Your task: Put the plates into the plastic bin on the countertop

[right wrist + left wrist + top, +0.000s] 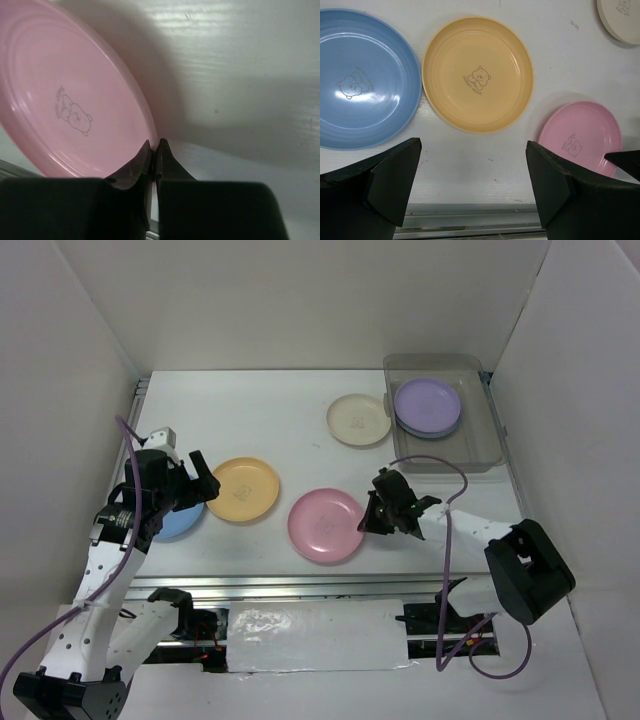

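Right jaws: pinched together on the right-hand rim of the pink plate [326, 525], fingertips [142, 160] meeting at its edge, low and centre-right in the top view
Pink plate: the gripped rim looks tipped up off the desk [270, 410], with a dark shadow under it; its near edge lies close to the metal rail [300, 583]
Left jaws: spread wide with nothing between them, hanging high over the middle of the desk's left side, by the right rim of the blue plate [362, 80]
Blue plate: flat, far left, mostly hidden under the left arm in the top view; just beside the yellow-orange plate [243, 489], a thin gap between rims
Yellow-orange plate: flat, a strip of bare desk between it and the pink plate
Cream plate [358, 419]: flat, upper centre, just beside the left wall of the bin [493, 435]
Bin: upper right corner of the desk, holding a lilac plate [428, 403] on top of another whose edge peeks out beneath; bare floor at its near end
Open room: bare desk at the upper left and between the cream and yellow-orange plates; white walls [80, 360] hem both sides
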